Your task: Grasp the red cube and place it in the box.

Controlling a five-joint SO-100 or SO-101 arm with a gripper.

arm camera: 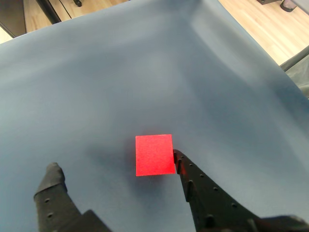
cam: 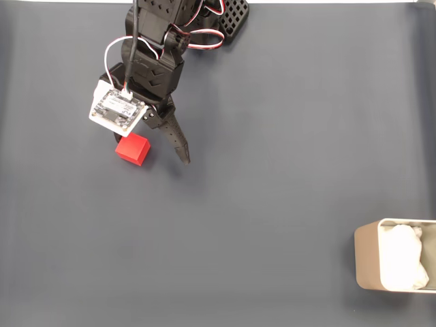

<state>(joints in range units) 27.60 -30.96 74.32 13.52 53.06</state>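
The red cube [cam: 133,150] lies on the dark grey mat, left of centre in the fixed view. My gripper [cam: 151,151] hangs over it, open. One black finger [cam: 178,144] points down to the cube's right with a gap; the other is hidden under the white camera board. In the wrist view the red cube [arm camera: 154,154] sits between the fingers of the gripper [arm camera: 116,164], close against the right fingertip [arm camera: 179,162] and well clear of the left fingertip [arm camera: 53,174]. The beige box [cam: 364,262] with white padding stands at the bottom right corner, far from the cube.
The dark grey mat [cam: 272,170] covers the whole table. The arm's base [cam: 231,17] is at the top edge. Wooden floor [arm camera: 260,19] shows beyond the mat in the wrist view.
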